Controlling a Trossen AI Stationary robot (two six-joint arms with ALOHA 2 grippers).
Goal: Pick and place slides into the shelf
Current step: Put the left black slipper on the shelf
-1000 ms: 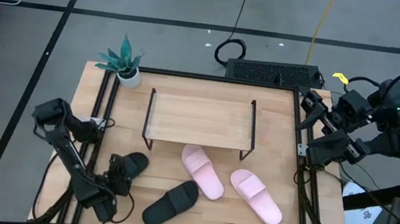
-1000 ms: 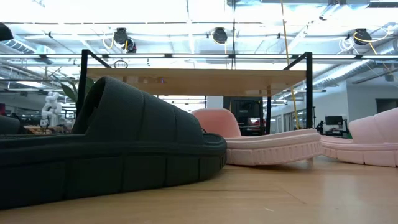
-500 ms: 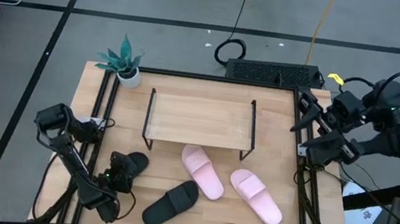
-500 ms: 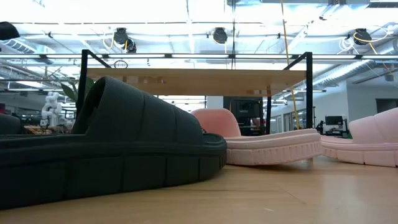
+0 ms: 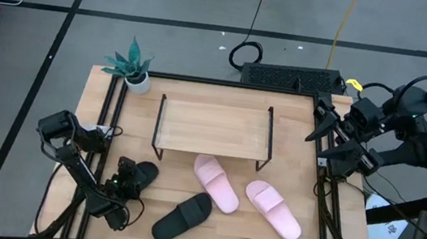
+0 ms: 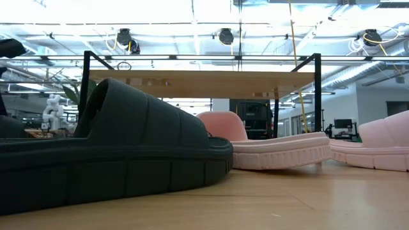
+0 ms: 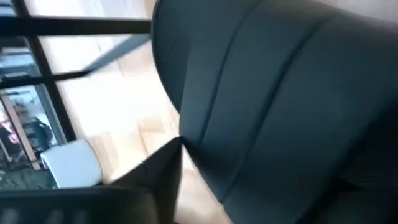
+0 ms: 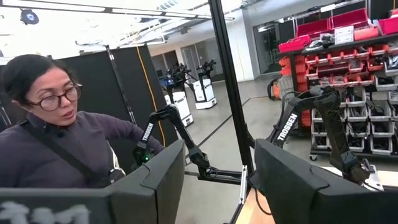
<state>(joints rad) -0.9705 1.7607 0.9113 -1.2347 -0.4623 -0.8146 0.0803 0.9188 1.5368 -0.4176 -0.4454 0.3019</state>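
4 slides lie on the wooden table (image 5: 295, 117), all in the lower half of the high view, in front of the shelf (image 5: 212, 127). The shelf is a low rack with a pale wooden board top and a thin black metal frame, standing at the centre of the frame with nothing on its board.

The pink pair sits right of centre: 1 pink slide (image 5: 216, 183) just below the shelf's front edge, angled toward the lower right, and the other pink slide (image 5: 273, 209) beside it, nearer the lower right. Both are pale, matte, with a wide ribbed strap and an open toe.

1 black slide (image 5: 183, 216) lies at the bottom centre, tilted toward the upper right; in the low view it fills the left foreground, its broad grooved strap arching over a thick ridged sole.

The second black slide (image 5: 138, 175) is at the lower left. The left gripper (image 5: 125, 187) is down on it, and the right half of the left wrist view shows mostly that slide's dark grooved strap. Whether the fingers pinch it or stand spread, I cannot tell.

The right gripper (image 5: 319, 141) hovers at the right edge of the table, above the frame rail, its fingers (image 8: 155, 186) spread apart around nothing.
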